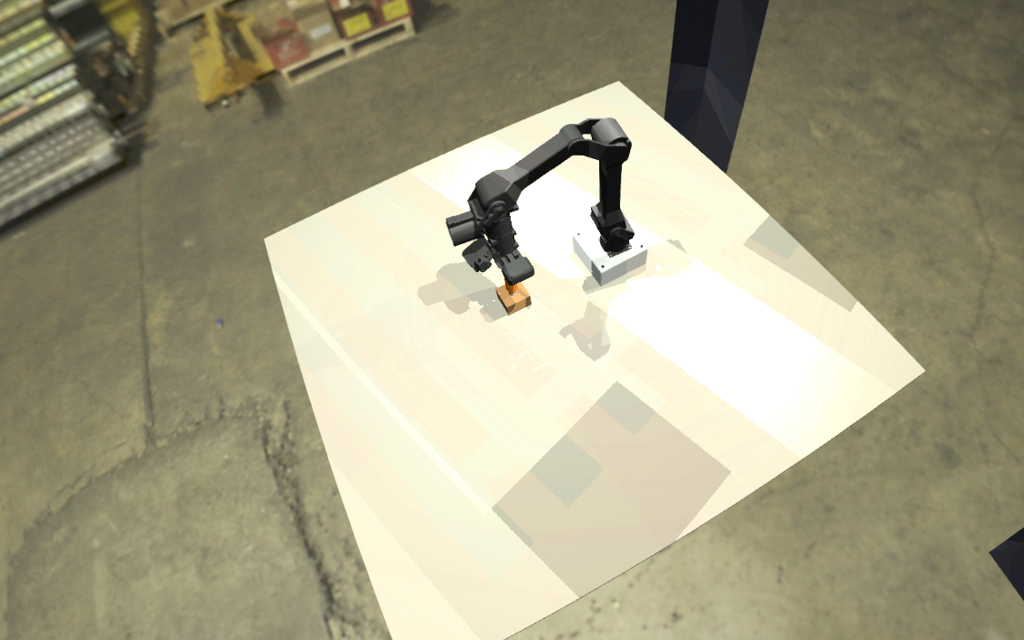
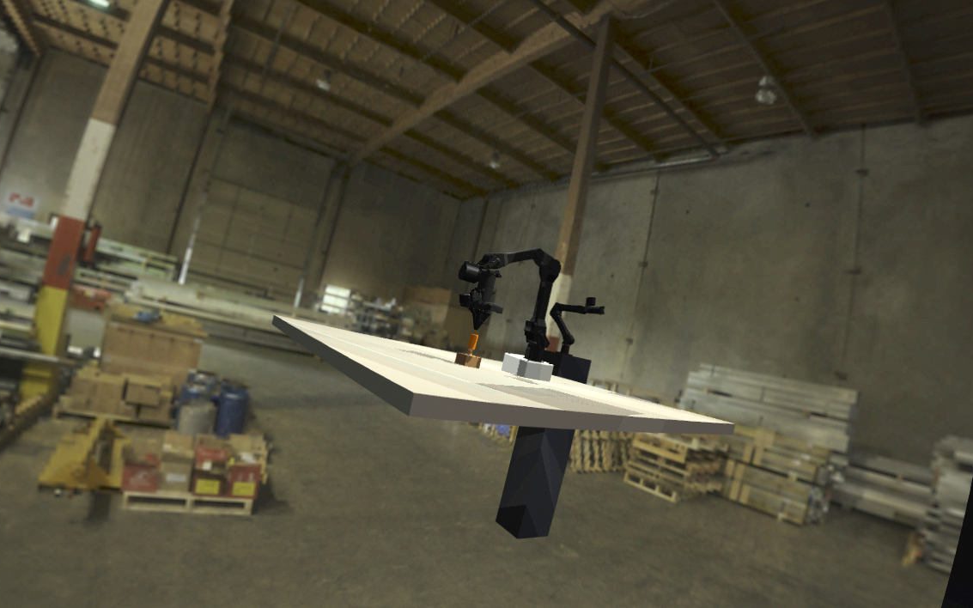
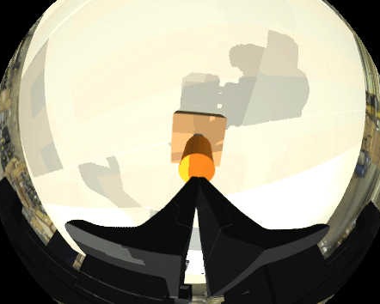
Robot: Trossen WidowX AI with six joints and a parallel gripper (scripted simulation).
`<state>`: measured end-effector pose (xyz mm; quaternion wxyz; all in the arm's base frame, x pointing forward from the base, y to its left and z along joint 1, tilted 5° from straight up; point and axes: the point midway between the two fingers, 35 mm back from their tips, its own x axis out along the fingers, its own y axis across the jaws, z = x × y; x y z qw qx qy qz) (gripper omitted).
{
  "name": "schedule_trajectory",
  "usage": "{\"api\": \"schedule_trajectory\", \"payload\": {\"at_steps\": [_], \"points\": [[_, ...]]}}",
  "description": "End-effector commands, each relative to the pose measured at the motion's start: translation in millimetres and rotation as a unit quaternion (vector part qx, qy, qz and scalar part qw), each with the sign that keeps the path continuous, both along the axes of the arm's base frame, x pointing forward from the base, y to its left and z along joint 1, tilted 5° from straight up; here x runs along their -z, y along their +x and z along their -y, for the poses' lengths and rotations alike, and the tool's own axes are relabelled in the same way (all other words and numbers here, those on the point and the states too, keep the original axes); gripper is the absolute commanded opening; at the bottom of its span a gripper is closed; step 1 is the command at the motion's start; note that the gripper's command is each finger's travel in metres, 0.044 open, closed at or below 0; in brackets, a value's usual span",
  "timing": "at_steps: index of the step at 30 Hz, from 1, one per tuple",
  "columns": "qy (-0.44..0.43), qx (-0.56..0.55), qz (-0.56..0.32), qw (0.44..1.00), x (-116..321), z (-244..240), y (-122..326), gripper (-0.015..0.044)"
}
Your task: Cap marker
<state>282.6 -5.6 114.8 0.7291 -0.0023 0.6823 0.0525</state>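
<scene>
The orange cap point(image 1: 511, 287) point(image 2: 473, 342) point(image 3: 197, 167) stands upright on the marker, over the brown holder block point(image 1: 518, 304) point(image 2: 465, 360) point(image 3: 182, 125). No grey bit of the marker shows at the cap's lower end in the wrist view; the marker is hidden. Whether the cap is fully seated I cannot tell. My gripper point(image 2: 479, 327) point(image 3: 197, 182) is shut with nothing between its fingers. Its tips point down just above the cap's top, with a small gap in the exterior view.
The arm's white base point(image 1: 621, 269) point(image 2: 515, 364) sits on the table point(image 1: 388, 334) point(image 2: 399, 381), a short way from the holder block. Another dark arm point(image 2: 565, 326) stands behind the table on a dark post.
</scene>
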Motion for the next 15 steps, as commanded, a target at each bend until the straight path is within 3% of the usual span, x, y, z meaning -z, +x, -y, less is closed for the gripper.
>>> {"api": "schedule_trajectory", "payload": {"at_steps": [1, 15], "points": [[-0.001, -0.002, -0.001, 1.0, 6, 0, 0, 0.0], [0.0, -0.002, -0.001, 1.0, 26, -2, 1, 0.0]]}}
